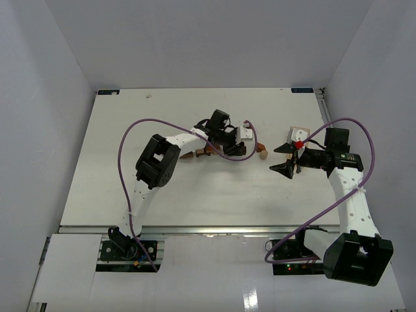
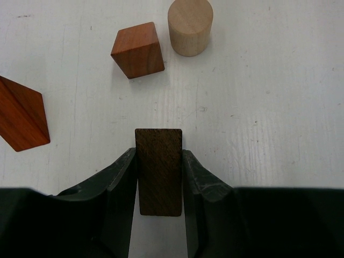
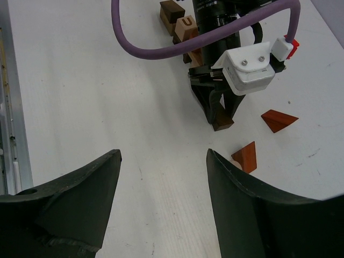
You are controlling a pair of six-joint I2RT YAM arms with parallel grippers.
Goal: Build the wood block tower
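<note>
My left gripper (image 2: 158, 153) is shut on a dark brown block (image 2: 158, 172), held upright at or just above the table; I cannot tell if it touches. It also shows in the right wrist view (image 3: 221, 122). Ahead of it lie a reddish-brown cube (image 2: 138, 50), a tan cylinder (image 2: 190, 26) and a reddish-brown wedge (image 2: 20, 114). In the top view the left gripper (image 1: 229, 146) is at the table's middle, among the blocks. My right gripper (image 1: 281, 158) is open and empty, right of the cube and cylinder (image 1: 263, 154), its jaws (image 3: 161, 156) facing the left gripper.
More small blocks lie behind the left gripper: a tan arch (image 3: 186, 27) and a brown block (image 3: 172, 13). A red-brown wedge (image 3: 278, 119) lies beside the held block. The purple cable (image 1: 140, 127) loops over the table. White walls enclose the table (image 1: 130, 188).
</note>
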